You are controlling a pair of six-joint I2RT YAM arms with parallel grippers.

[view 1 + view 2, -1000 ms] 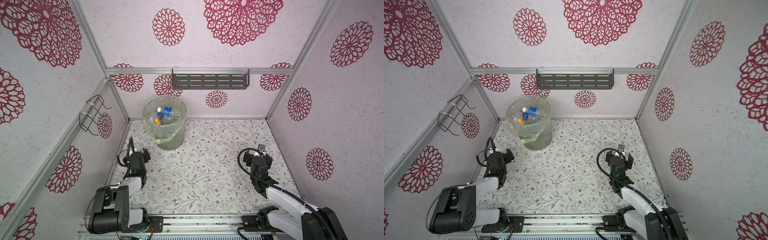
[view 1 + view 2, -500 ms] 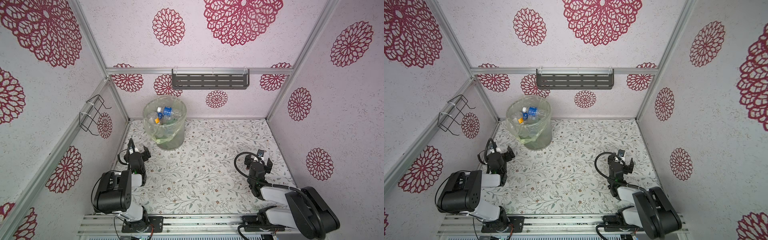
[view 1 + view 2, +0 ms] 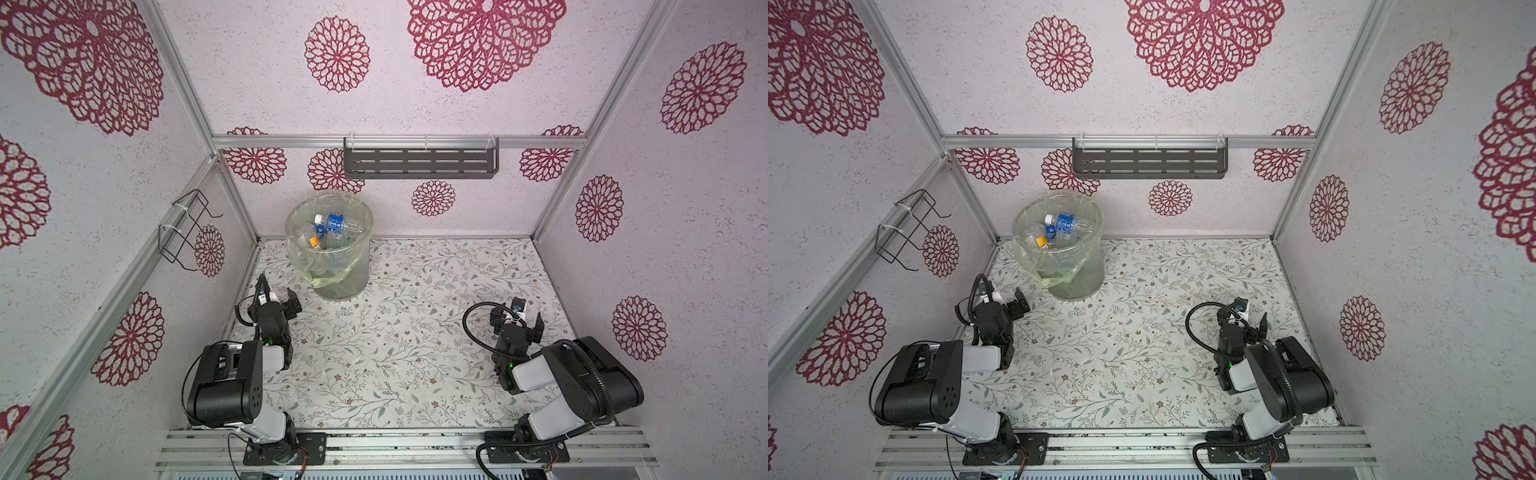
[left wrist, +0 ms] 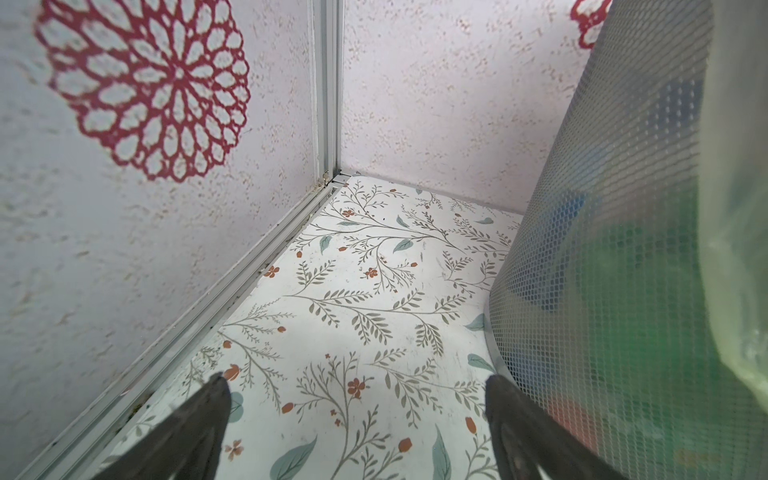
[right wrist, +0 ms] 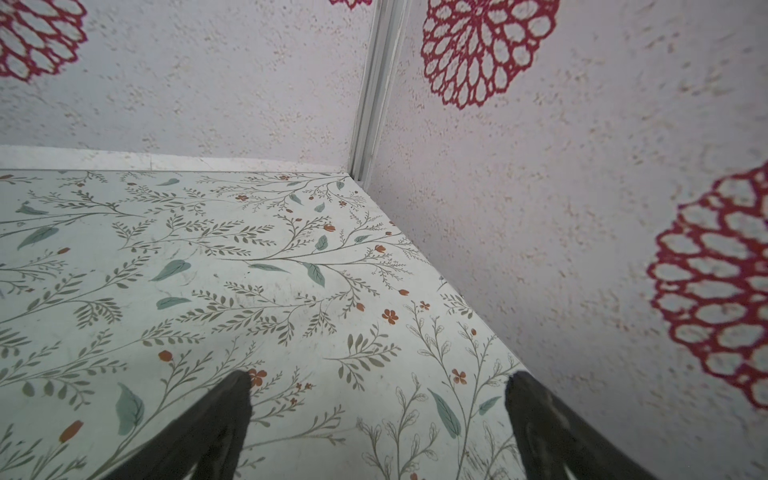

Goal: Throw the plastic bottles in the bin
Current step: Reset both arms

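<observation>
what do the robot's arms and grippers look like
The left arm and right arm have black blocky joint housings, white link shells and a green light. A black cable loops at each wrist. The left gripper and right gripper are black with two tapered fingers.

One bin stands on one bench. Of the plastic bottles in it, one blue-labelled bottle shows whole in both top views. Several more lie beneath, too tangled to count. Two tools: left tool, right tool. One slotted shelf, one wire rack.
</observation>
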